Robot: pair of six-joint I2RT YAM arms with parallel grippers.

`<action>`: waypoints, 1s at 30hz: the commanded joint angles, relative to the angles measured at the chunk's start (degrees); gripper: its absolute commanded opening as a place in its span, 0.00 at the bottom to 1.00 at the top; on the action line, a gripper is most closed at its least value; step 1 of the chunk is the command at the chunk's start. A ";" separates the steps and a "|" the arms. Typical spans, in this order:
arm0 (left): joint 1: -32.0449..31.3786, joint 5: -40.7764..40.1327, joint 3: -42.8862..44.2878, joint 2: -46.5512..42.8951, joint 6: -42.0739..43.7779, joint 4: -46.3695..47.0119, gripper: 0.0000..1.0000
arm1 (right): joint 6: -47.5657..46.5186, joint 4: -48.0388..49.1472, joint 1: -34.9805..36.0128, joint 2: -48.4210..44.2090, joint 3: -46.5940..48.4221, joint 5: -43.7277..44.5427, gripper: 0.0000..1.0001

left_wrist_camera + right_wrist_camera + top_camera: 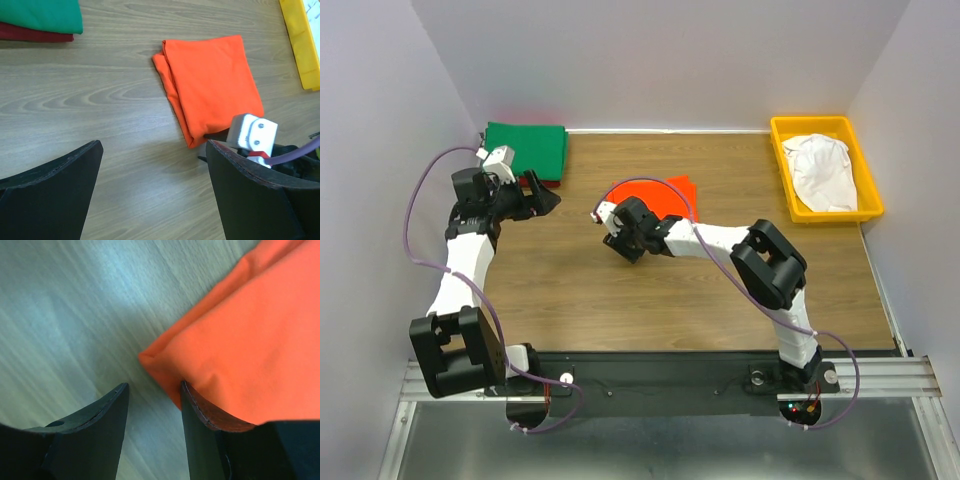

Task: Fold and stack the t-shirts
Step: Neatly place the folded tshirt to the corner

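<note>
Currently I count four cloth shirts: orange (pixel 212 85) folded on the wood-grain tabletop (pixel 620 290), green (pixel 525 150) stacked on dark red (pixel 30 34) far left, white (pixel 820 170) crumpled in one yellow plastic tray (pixel 808 122). Left tool (pixel 544 194) gapes empty; right tool (pixel 153 387) half-spread at the orange corner, pinching nothing.

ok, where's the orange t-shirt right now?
Top view: the folded orange t-shirt lies mid-table toward the back, between the green t-shirt back left and the yellow tray back right. The right arm's fingers sit at its edge.
</note>
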 commanded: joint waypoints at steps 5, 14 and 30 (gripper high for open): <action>0.02 -0.56 -3.85 0.51 0.89 3.70 0.97 | -0.68 1.53 1.20 3.98 3.95 3.04 0.50; -0.33 1.90 -7.63 4.72 -3.24 9.06 0.97 | -0.95 1.70 1.20 3.63 4.30 3.57 0.01; -9.98 2.52 -10.97 19.14 -20.44 29.97 0.97 | 2.30 1.88 -3.11 -3.75 6.32 -5.04 0.01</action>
